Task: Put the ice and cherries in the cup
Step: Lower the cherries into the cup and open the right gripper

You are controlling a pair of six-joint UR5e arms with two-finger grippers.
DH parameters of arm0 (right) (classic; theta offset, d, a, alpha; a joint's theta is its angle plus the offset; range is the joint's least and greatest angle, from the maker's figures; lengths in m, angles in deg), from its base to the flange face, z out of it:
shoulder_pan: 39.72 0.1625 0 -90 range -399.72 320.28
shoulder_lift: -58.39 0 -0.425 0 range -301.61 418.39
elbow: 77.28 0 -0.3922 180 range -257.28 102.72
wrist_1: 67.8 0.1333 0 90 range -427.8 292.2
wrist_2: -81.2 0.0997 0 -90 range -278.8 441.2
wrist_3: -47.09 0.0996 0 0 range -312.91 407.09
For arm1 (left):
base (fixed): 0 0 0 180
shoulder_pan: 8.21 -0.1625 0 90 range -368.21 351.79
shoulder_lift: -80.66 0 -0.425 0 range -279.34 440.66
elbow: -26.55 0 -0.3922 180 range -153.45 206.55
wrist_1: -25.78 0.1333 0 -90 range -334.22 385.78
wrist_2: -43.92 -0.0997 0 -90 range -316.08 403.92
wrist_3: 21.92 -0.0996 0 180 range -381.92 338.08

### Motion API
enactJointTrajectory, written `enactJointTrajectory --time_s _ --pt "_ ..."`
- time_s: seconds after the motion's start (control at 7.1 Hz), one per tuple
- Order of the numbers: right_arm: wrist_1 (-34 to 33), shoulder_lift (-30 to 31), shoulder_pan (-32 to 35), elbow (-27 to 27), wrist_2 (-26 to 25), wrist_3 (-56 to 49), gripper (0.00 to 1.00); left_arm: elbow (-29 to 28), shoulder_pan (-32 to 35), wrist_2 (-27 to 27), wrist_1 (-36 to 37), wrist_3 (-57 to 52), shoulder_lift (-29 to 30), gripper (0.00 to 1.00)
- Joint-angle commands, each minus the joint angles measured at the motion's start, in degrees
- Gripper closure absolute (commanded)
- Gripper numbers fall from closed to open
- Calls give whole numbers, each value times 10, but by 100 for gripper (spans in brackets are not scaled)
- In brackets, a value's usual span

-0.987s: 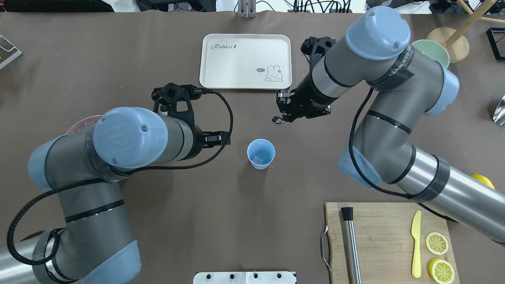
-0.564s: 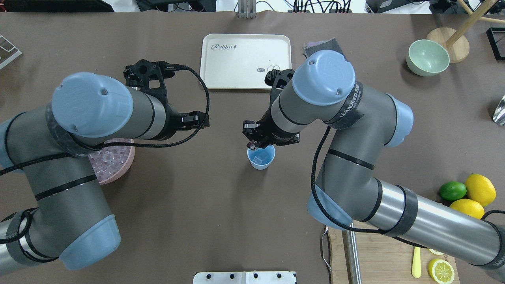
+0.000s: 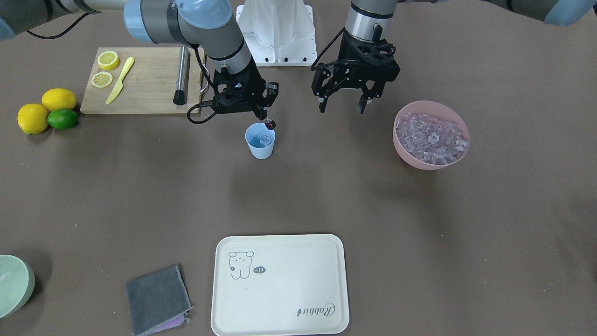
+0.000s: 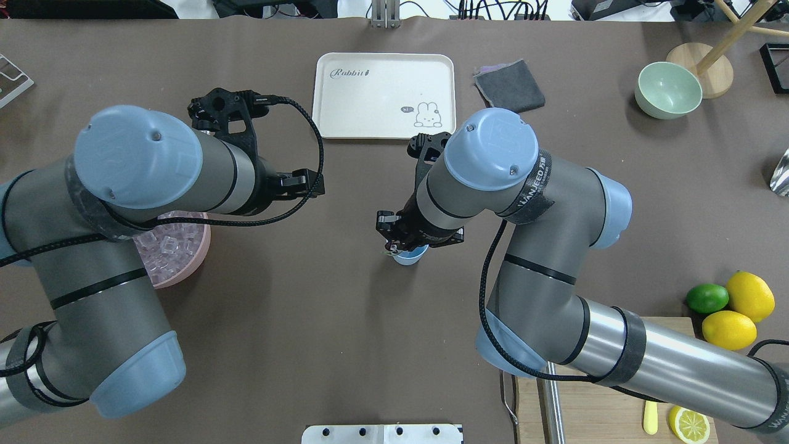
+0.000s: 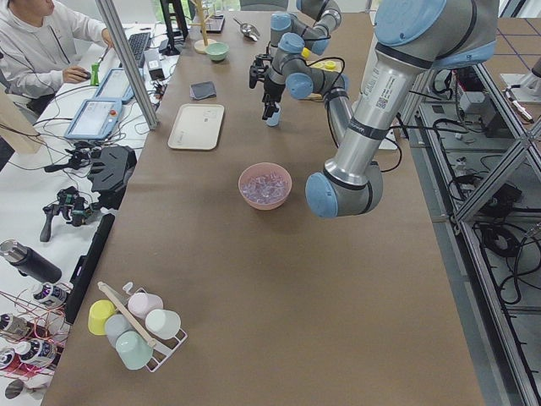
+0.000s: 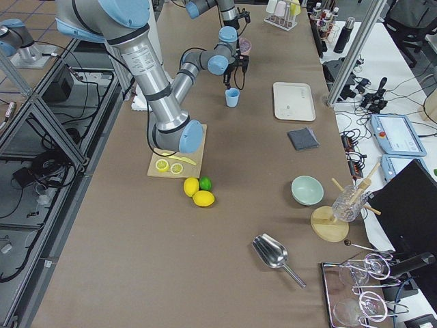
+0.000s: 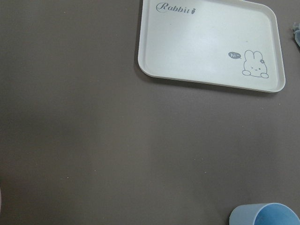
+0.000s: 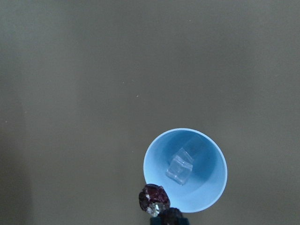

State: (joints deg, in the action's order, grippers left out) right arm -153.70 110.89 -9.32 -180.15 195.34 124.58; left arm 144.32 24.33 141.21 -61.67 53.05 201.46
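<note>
Nearest to you, the white tray (image 3: 289, 266) lies flat on the tabletop (image 3: 116, 196). Further from you, the blue cup (image 3: 260, 145) stands upright with one ice cube (image 8: 180, 169) on its bottom. At about the same depth, but well apart on the robot's left side, you see the pink bowl (image 3: 431, 162) full of ice (image 3: 431, 139). Just behind the cup, the right gripper (image 3: 262, 114) is closed on the cherries (image 3: 270, 124), which hang right at the cup's rim. Beside it, the left gripper (image 3: 341, 107) hangs above the tabletop, fingers spread apart and empty.
</note>
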Motion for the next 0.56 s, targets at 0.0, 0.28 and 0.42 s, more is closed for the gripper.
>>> enactJointTrajectory --time_s 0.0,0.28,0.42 --pt "-1 11 11 4 6 -6 100 1 -5 -3 0 15 0 4" --pt "0 12 -4 10 -3 -5 25 1 -5 -3 0 15 0 4" --pt "1 9 -9 11 -9 -1 17 1 -5 -3 0 15 -1 4"
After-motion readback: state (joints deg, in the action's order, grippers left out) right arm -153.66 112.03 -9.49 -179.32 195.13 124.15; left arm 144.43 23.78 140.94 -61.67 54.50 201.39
